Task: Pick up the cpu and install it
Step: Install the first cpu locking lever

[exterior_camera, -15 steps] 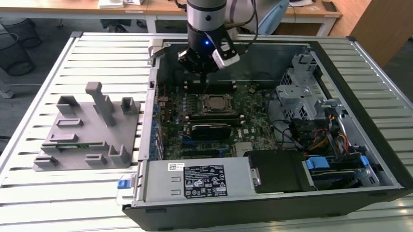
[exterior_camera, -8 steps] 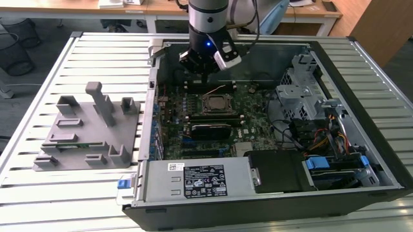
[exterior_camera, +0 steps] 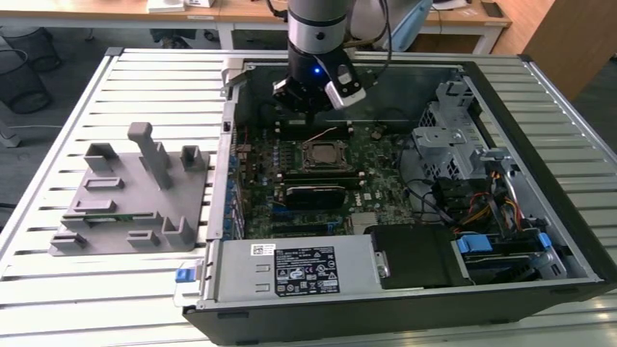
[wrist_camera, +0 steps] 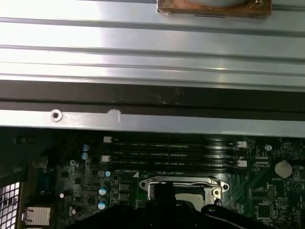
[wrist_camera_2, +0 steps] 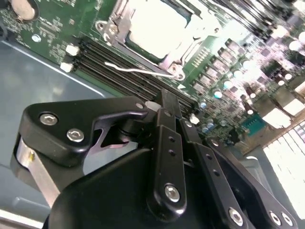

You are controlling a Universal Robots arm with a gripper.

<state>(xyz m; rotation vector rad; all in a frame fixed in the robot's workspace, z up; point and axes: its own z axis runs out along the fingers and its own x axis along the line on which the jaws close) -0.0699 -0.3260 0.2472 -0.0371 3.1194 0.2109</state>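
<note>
On the exterior view's left, a grey fixture lies on the slatted tabletop, well apart from the socket, with upright posts and shallow pockets; nothing silvery shows in those pockets; beside it stands the open case, and the green board lies flat inside, with the socket near the board's middle; the cpu sits in the socket, seen there as a small pale square inside the dark frame; in the second wrist view the cpu is a bright silvery-white plate ringed by the socket's metal frame, and a thin wire lever runs between the socket and the memory slots; in the first wrist view the socket lies just below the slots, partly hidden by the pincer's dark body; the arm comes down over the case's far side, and the pincer hangs above the board just beyond the socket, not touching the cpu; in the second wrist view the pincer's black fingers lie pressed together with nothing between them; on the exterior view's right of the socket stand a metal drive cage and a bundle of cables; nearer than the socket lies the power supply.
</note>
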